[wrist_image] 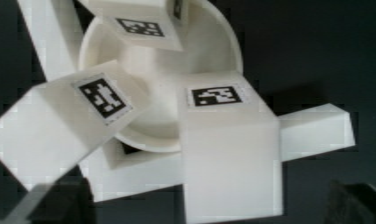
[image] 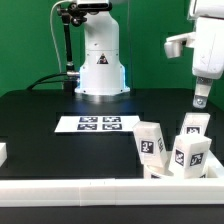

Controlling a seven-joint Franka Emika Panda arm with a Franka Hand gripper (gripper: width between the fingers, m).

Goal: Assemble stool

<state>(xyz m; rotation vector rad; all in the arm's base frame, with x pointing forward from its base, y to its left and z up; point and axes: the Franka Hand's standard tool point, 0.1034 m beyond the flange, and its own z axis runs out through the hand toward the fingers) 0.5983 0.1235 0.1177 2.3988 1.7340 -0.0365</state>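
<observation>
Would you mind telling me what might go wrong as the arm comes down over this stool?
1. The legs stand splayed from the round seat, so closing on one may drag or tip its neighbours.
2. The stool sits against the white border rail, leaving little room for the open tool on that side.
3. Parts overlap and hide edges, so a grasp could land off-centre.

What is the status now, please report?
Gripper open, empty, hovering above the parts. Stool legs and round seat fitted together, assembled. Marker board lies apart, nothing blocking.
</observation>
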